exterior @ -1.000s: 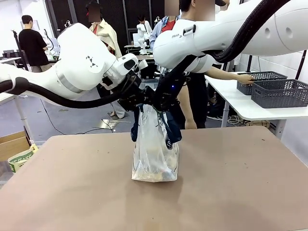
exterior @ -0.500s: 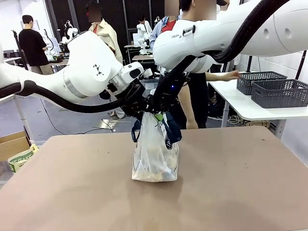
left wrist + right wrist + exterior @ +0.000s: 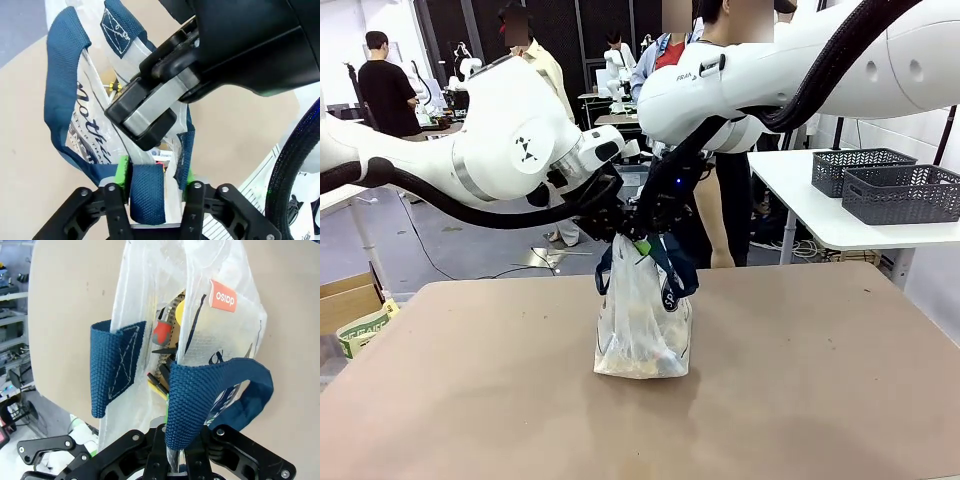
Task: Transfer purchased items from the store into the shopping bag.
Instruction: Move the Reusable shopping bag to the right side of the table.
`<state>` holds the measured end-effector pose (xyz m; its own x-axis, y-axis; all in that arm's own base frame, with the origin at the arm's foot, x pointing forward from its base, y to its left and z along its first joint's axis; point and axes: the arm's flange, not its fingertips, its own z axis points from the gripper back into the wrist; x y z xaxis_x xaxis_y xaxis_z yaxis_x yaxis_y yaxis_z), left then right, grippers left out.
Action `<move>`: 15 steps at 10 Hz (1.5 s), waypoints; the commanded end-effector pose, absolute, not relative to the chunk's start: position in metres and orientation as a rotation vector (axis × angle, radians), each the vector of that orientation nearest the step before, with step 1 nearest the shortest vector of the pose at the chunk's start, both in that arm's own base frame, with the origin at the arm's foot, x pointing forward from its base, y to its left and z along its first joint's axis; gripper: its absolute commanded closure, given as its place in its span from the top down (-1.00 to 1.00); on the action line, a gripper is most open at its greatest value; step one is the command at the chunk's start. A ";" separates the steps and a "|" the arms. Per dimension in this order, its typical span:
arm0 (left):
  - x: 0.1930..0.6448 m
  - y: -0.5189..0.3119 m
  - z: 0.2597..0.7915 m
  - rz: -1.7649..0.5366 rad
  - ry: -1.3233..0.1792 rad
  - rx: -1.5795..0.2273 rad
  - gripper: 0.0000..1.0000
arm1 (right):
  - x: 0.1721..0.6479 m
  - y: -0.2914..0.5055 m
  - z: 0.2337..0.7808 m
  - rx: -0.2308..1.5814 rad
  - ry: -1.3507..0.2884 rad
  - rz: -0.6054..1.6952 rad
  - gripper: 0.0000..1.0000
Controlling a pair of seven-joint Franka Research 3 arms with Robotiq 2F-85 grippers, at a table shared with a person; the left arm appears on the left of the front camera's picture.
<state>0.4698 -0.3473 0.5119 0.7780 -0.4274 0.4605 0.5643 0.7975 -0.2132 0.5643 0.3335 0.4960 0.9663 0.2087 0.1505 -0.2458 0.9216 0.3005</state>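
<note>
So the shopping bag [image 3: 642, 320] is standing near the middle of the table [image 3: 820, 380], mouth up, with both arms crowding over its top edge. The right gripper [image 3: 172, 447] is pinching one navy strap handle [image 3: 200, 400] with its jaws fully clamped. The left gripper [image 3: 152, 180] is sitting with its green pads [image 3: 121, 170] on either side of the other strap [image 3: 147, 192], still closing and not yet squeezing onto it. The purchased items [image 3: 167, 340] are sitting down inside the bag. The plastic film looks floppy and slippery, so I'd say the woven straps are the only sensible place to grab.
</note>
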 end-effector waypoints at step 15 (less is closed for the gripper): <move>0.466 -0.350 0.516 -0.562 -0.417 -0.329 -1.00 | 0.565 0.294 0.515 0.503 -0.088 0.477 1.00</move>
<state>0.4659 -0.3507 0.5143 0.7659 -0.4462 0.4629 0.5751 0.7974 -0.1829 0.5689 0.3084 0.5140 0.9000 0.3941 0.1860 -0.4357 0.8058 0.4010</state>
